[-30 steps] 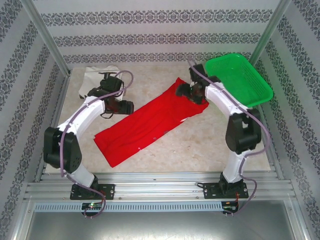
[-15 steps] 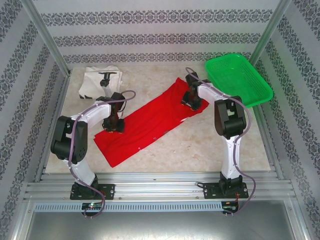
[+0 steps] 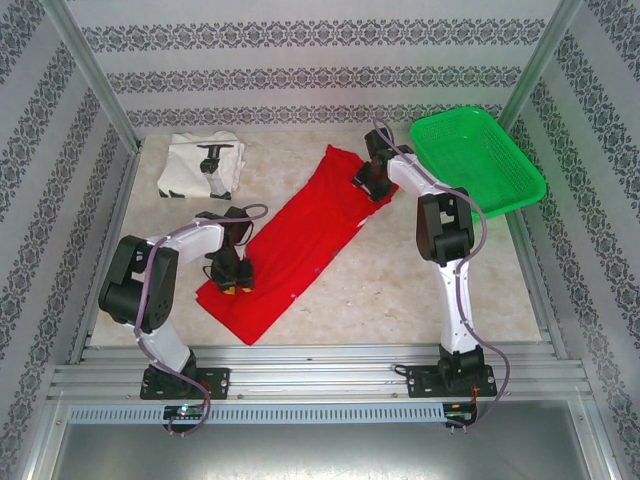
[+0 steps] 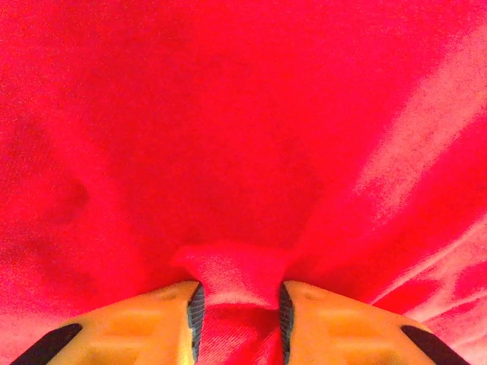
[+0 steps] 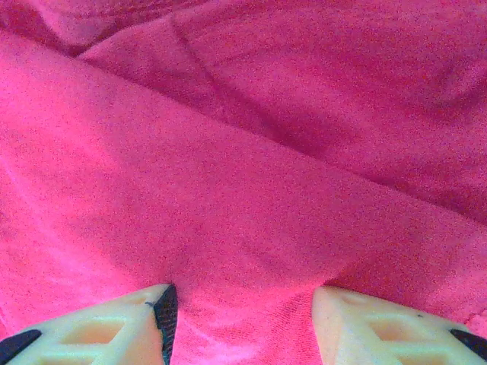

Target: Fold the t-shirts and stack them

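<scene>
**Shirt held at both ends, cross-fold not yet made**

Nearest the arm bases, the left tool [image 4: 240,293] is clenched on the near end of the red t-shirt [image 3: 295,240]. Its wrist view shows a small pleat of red cloth pinched up between the two pads. The garment lies as a long narrow band running diagonally across the worktop [image 3: 420,290], from near left to far right, and looks already folded lengthwise.

At the far end of the band, the right tool [image 3: 365,178] is set down on the cloth. In its own view the jaws stand partway apart with a thick ridge of red fabric between them. I cannot tell whether that ridge is actually clamped or only straddled.

Beyond, the white t-shirt [image 3: 195,165] sits folded in the far-left corner, well apart from the red one. A green basket [image 3: 480,155] stands at the far right.

The step in hand looks like sliding and turning the band on the worktop to straighten it. The next move calls for a sure hold at the far end. One end then has to be lifted and carried over the other with the edges in line, before the red shirt goes onto the white.
</scene>
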